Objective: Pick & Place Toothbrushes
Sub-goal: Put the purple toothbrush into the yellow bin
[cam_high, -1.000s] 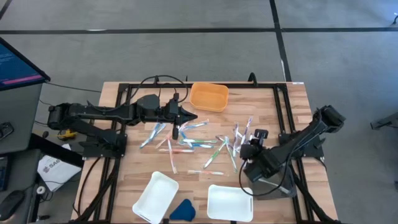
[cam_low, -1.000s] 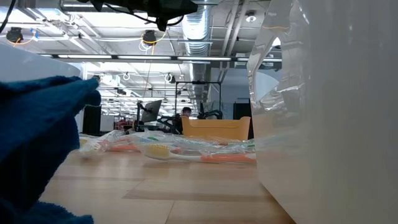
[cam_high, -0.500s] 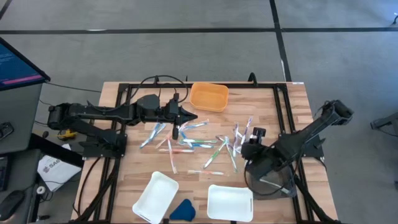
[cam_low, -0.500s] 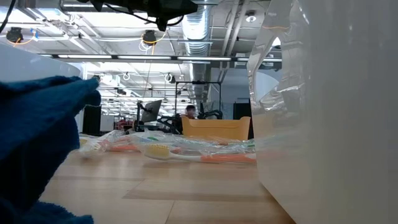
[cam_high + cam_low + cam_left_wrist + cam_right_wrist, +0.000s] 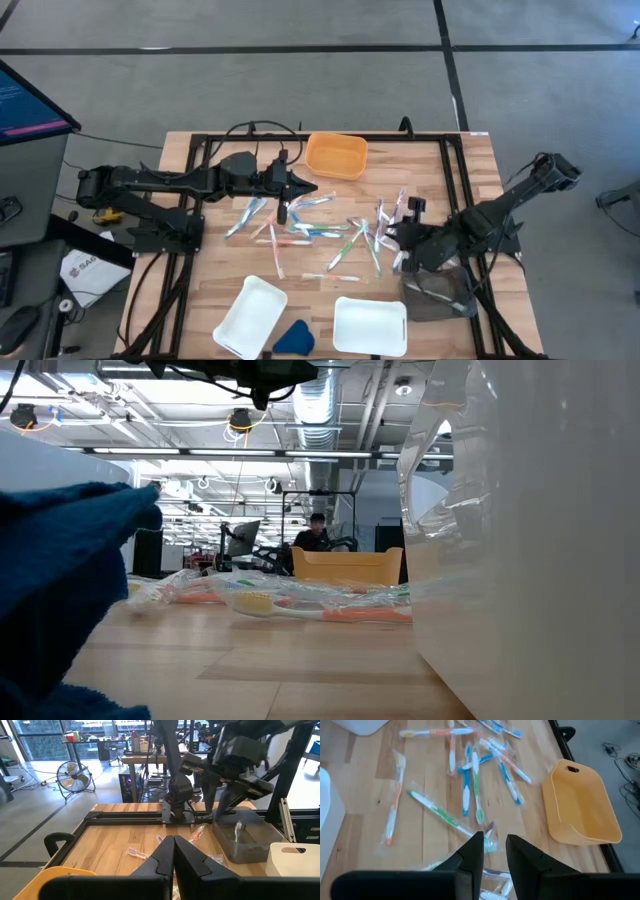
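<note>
**Lining up the next pick**

Hovering over the toothbrushes (image 5: 330, 232) scattered mid-table, the right claw (image 5: 493, 851) holds its fingers slightly parted and empty. Best to centre on one separate brush before descending. The left claw (image 5: 174, 851) waits, pressed together, near the orange tray (image 5: 336, 156).

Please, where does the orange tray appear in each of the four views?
High view: orange tray at the table's far edge, centre.
Low view: behind the toothbrushes, centre.
Left wrist view: only its rim, bottom-left corner.
Right wrist view: right side.
Shared landmark: the toothbrushes scattered beside it.
</note>
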`<state>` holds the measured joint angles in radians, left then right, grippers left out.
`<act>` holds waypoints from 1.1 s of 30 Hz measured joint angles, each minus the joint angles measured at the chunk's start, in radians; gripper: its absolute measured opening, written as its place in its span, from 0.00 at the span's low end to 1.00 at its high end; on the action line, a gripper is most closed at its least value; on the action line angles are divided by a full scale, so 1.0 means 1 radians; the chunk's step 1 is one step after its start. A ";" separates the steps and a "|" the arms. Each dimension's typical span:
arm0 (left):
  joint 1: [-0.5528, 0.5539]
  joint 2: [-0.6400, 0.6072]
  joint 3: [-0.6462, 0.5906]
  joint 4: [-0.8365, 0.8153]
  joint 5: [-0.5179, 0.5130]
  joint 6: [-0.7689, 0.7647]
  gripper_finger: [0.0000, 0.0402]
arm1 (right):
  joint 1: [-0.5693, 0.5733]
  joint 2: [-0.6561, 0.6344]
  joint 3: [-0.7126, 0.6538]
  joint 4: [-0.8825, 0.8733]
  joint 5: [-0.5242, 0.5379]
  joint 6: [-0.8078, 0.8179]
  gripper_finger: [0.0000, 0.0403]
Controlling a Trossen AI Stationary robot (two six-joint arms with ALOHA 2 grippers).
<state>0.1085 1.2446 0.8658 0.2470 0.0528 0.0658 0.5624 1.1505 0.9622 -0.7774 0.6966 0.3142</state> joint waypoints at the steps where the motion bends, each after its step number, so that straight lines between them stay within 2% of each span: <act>1: 0.000 0.000 0.000 0.000 0.000 0.000 0.01 | -0.005 -0.016 -0.011 0.008 -0.005 0.000 0.19; 7: 0.000 0.000 0.000 0.000 0.000 0.000 0.01 | -0.043 -0.107 -0.094 0.076 -0.028 -0.009 0.19; 15: 0.000 0.000 0.000 0.000 0.000 0.000 0.01 | -0.122 -0.202 -0.216 0.260 -0.184 -0.110 0.19; 33: 0.000 0.000 0.000 0.000 0.000 0.000 0.01 | -0.378 -0.228 -0.362 0.358 -0.288 -0.104 0.19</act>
<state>0.1088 1.2446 0.8658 0.2474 0.0528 0.0661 0.1843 0.9222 0.6004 -0.4189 0.4084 0.2102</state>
